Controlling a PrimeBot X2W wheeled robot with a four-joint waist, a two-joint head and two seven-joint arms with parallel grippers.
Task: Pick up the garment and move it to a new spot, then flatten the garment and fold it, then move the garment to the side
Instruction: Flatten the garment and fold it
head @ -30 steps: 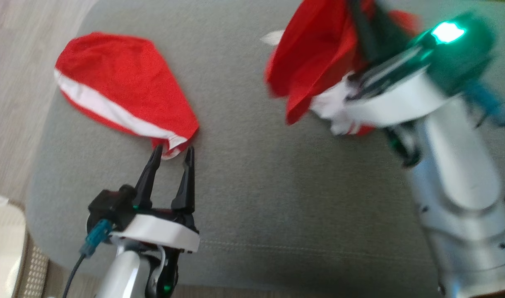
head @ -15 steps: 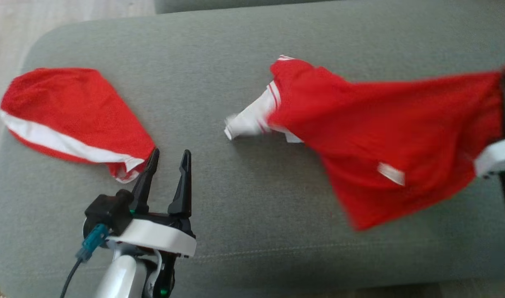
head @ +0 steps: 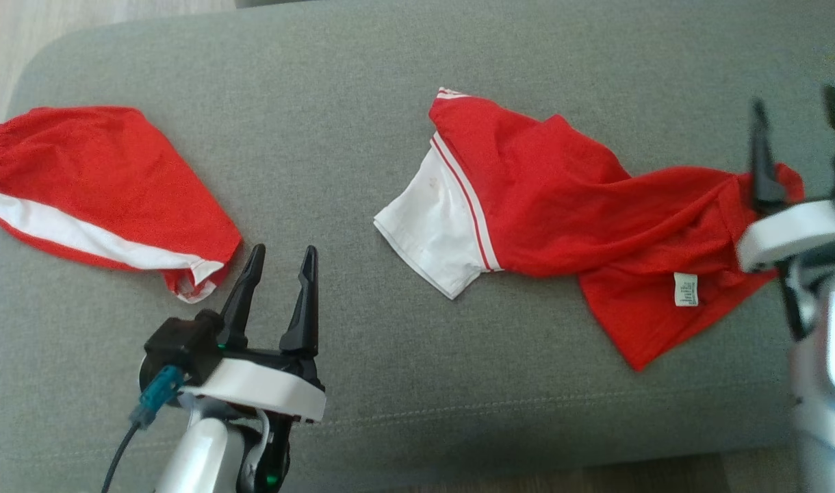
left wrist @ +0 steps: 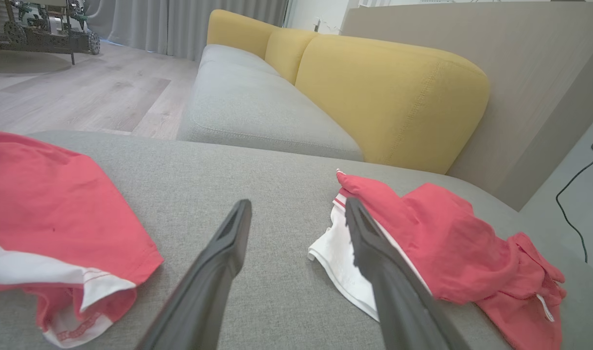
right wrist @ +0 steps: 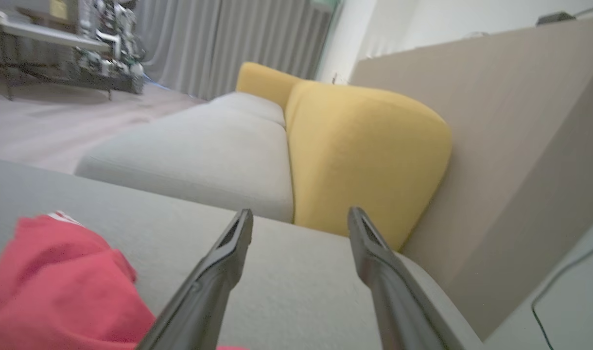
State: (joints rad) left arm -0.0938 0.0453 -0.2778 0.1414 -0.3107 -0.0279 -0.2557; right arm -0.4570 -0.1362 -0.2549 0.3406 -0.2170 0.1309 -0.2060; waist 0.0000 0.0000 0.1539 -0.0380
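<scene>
Lying rumpled on cushion [head: 390, 390], garment [head: 561, 205] awaits flattening; we hold left gripper [head: 283, 250], right gripper [head: 794, 97] fingers [head: 304, 294] spread, empty, ready.

Left tool [head: 283, 253]: lower left of head view, fingers spread, pointing up-frame, nothing between them.
Right tool [head: 794, 103]: right edge, fingers spread, holding nothing.
Right forearm [head: 825, 383]: pale, blurred, lower right corner.

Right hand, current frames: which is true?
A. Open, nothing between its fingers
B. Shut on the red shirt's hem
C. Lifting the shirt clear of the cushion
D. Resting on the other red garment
A: in the right wrist view the right hand has its fingers spread with only cushion between them, and the red shirt lies crumpled on the grey cushion.
</scene>
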